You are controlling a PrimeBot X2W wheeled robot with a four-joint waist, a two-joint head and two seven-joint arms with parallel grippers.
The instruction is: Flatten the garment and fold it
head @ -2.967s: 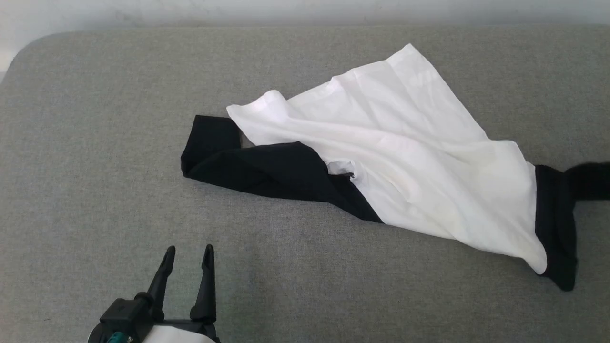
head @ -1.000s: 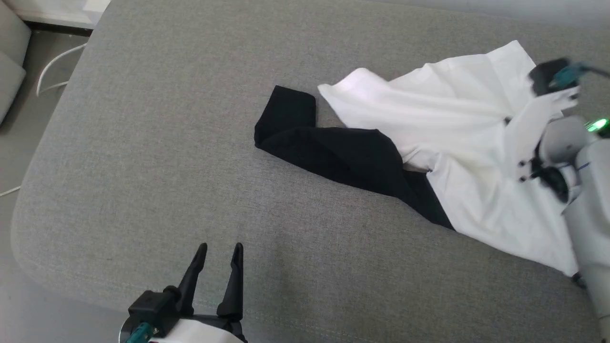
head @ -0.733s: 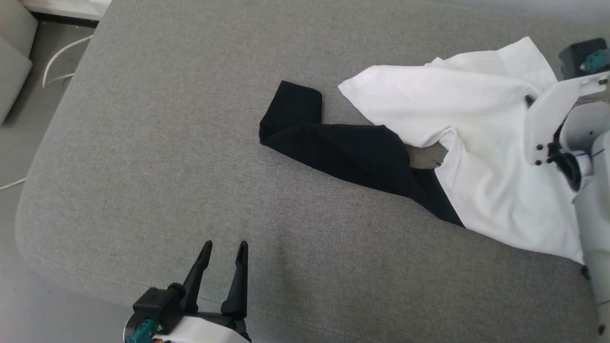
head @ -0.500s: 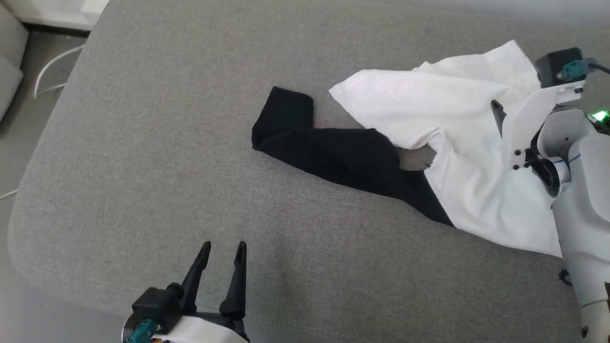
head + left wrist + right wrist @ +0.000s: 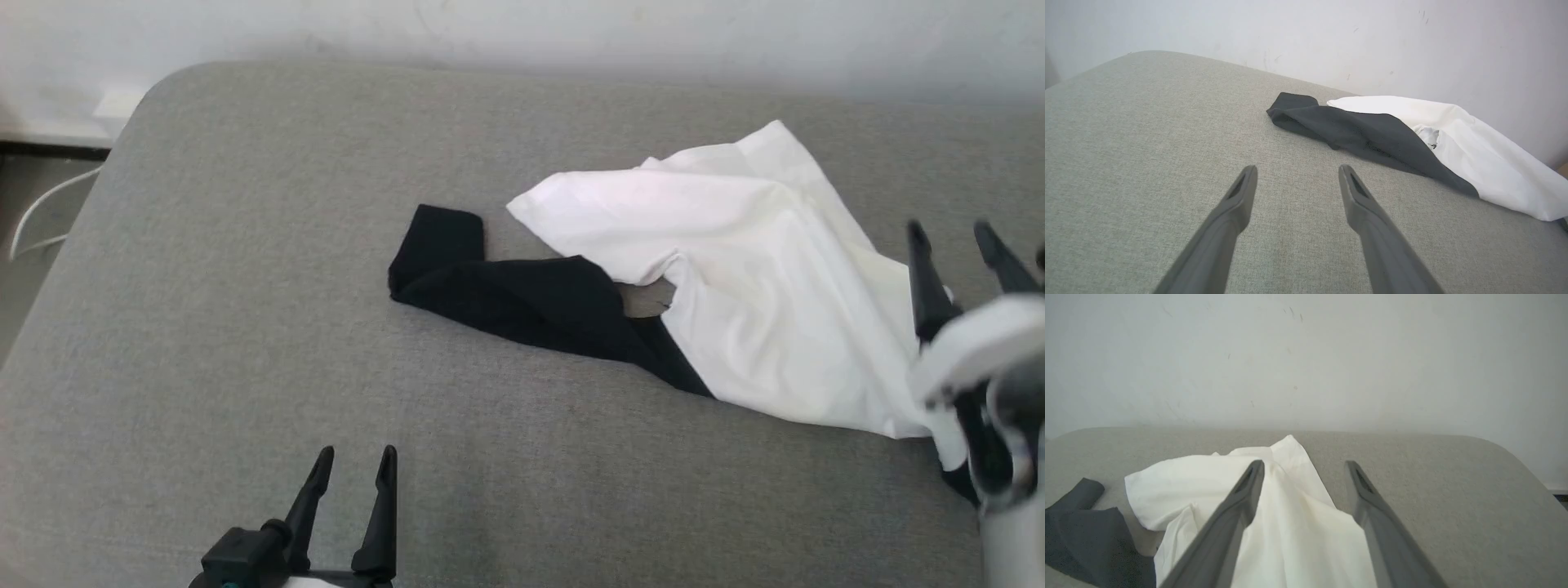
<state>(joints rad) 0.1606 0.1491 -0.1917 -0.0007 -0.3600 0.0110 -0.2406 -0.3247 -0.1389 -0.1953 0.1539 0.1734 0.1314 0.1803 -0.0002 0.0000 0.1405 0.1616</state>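
The garment, white with a black sleeve, lies crumpled on the grey cushion, right of centre. Its white body is bunched and partly folded over itself; the black sleeve trails left with its cuff bent back. My right gripper hovers open at the garment's right edge, nothing between its fingers; in the right wrist view the gripper looks over the white cloth. My left gripper stands open near the front edge, apart from the garment; its own view shows the gripper short of the black sleeve.
A pale wall runs behind the cushion. The cushion's rounded left corner drops to a floor with a white cable. Bare grey fabric spreads left of and in front of the garment.
My right gripper has opened, let go of the white cloth and drawn back toward the right edge; the cloth settled in a bunched fold. The head camera has shifted. The left gripper stays open.
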